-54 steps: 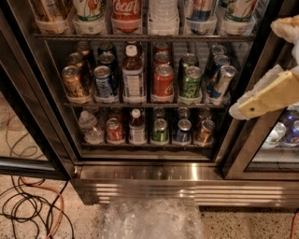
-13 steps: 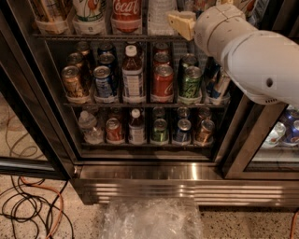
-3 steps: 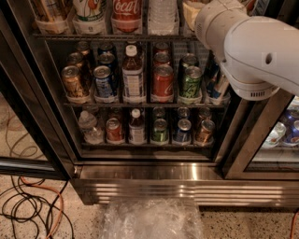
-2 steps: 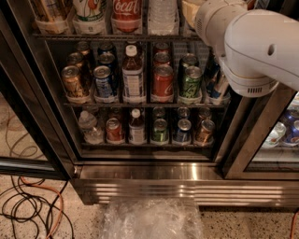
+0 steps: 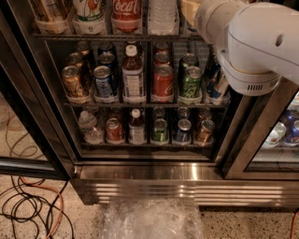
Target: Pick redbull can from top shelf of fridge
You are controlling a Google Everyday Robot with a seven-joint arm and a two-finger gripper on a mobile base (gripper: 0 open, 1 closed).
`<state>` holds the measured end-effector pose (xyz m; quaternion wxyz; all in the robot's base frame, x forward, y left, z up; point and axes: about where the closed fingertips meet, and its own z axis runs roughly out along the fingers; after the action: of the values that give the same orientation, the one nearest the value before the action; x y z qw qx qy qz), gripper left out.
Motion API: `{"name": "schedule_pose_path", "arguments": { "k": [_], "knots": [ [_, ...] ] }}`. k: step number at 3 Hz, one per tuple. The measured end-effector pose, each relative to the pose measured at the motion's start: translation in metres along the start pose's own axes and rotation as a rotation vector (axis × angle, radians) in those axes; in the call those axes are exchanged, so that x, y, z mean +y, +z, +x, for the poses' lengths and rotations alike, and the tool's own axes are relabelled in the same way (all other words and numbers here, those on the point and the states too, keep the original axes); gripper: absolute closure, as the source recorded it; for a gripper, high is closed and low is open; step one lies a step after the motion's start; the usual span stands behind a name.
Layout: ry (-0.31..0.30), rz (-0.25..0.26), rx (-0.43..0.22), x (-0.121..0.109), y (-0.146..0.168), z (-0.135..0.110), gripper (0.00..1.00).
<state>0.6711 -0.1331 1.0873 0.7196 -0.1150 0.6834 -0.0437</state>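
The fridge [image 5: 149, 173] stands open in front of me, with a dark frame and a shiny steel base strip. Its top shelf [image 5: 93, 36] is a grey wire rack at the upper edge, holding a red cola can [image 5: 127, 11], a clear water bottle [image 5: 161, 14] and tall cans. My big white arm [image 5: 254, 42] reaches in from the upper right. Its cream gripper [image 5: 189, 9] is at the right part of the top shelf, just right of the water bottle. The redbull can is hidden behind the arm and gripper.
The middle rack [image 5: 140, 103] holds cans and a bottle, among them a red cola can [image 5: 163, 83] and a green can [image 5: 191, 84]. The lower rack [image 5: 140, 144] holds short cans. Cables [image 5: 28, 205] lie on the floor at left, crumpled clear plastic [image 5: 149, 219] in front. A second glass door [image 5: 280, 135] is at right.
The arm came from the right side of the fridge to the top shelf. Over the last second it has edged slightly rightward and upward there. The shelf items show no movement.
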Motion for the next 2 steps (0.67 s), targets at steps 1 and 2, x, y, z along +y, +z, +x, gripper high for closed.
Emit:
{"name": "schedule_pose_path", "arguments": {
  "k": [1,2],
  "knots": [
    [-0.001,0.001,-0.018,-0.006,0.001,-0.008,1.0],
    [-0.006,0.019,-0.058,-0.017,0.007,-0.026,1.0]
  ]
}}
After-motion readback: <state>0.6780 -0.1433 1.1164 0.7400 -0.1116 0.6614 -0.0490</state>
